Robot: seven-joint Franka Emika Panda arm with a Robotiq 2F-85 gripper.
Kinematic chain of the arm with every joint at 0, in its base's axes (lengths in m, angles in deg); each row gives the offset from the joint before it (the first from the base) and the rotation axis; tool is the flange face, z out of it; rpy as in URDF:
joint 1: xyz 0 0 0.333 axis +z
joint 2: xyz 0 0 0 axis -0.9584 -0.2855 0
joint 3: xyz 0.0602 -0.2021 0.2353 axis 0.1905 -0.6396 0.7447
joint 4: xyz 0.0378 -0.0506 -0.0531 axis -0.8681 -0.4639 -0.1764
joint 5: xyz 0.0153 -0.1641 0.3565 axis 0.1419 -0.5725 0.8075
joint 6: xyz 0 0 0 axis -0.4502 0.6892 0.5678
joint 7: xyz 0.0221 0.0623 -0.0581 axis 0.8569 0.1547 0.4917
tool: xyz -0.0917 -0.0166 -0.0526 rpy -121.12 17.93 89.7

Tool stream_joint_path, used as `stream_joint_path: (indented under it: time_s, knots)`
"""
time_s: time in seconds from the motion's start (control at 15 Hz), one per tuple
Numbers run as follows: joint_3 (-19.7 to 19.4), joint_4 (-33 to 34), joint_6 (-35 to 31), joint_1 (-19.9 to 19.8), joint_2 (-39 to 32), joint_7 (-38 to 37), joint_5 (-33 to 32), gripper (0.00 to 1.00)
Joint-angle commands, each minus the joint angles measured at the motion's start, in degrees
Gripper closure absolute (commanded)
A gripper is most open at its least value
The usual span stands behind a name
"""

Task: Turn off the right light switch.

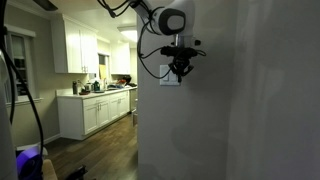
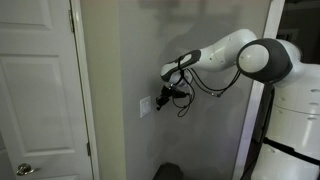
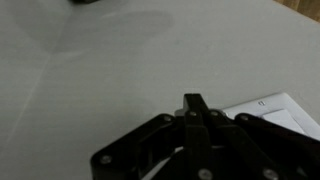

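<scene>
A small white switch plate (image 1: 168, 72) is mounted on a grey wall; it shows in both exterior views (image 2: 148, 104). Its two rockers show side by side, so I can pick out the right light switch. My gripper (image 1: 181, 72) is shut, with both fingers pressed together into one tip, and it holds nothing. In an exterior view the gripper (image 2: 163, 97) is right at the plate's edge, at or very near the wall. In the wrist view the shut fingertips (image 3: 192, 100) point at the wall, and a corner of the plate (image 3: 283, 106) shows to their right.
A white panelled door (image 2: 40, 90) stands beside the wall. A kitchen with white cabinets (image 1: 95, 112) and a dark wood floor lies past the wall's corner. The robot's white base (image 2: 295, 130) is close to the wall.
</scene>
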Motion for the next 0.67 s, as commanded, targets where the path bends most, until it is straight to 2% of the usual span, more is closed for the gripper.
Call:
stream_joint_path:
  time_s: [0.0, 0.27, 0.33, 0.6]
  knots:
    - [-0.2, -1.3, 4.8, -0.8, 2.6, -1.9, -2.5, 1.0]
    - [-0.5, -0.2, 9.2, -0.8, 2.2, -0.6, -0.3, 0.98]
    - [-0.4, 0.2, 7.2, -0.6, 1.2, -0.6, -1.0, 0.98]
    - [-0.4, 0.2, 7.9, -0.6, 1.2, -0.6, -0.9, 0.98]
